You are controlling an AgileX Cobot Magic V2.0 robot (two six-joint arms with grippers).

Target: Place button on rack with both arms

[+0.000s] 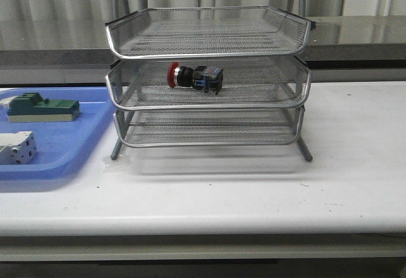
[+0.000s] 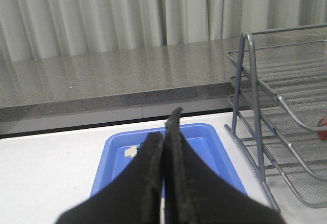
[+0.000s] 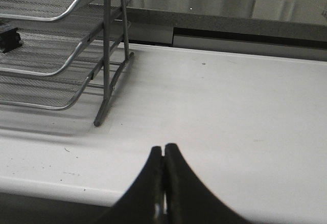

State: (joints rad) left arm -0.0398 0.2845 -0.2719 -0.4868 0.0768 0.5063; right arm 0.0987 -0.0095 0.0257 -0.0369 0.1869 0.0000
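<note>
The button (image 1: 195, 77), with red cap, black collar and blue-black body, lies on its side in the middle tier of the silver wire-mesh rack (image 1: 209, 52) at the table's centre back. In the right wrist view a dark end of the button (image 3: 9, 39) shows on the rack (image 3: 76, 55). In the left wrist view a red bit of the button (image 2: 323, 127) shows inside the rack (image 2: 265, 96). My left gripper (image 2: 164, 128) is shut and empty in front of the blue tray. My right gripper (image 3: 163, 149) is shut and empty over the table's front edge, right of the rack. Neither arm shows in the front view.
A blue tray (image 1: 70, 145) at the left holds a green flat block (image 1: 43, 108) and a white-grey block (image 1: 17, 147). The tray also shows in the left wrist view (image 2: 214, 147). A grey ledge (image 1: 361, 33) and curtains run behind the white table (image 1: 254, 195).
</note>
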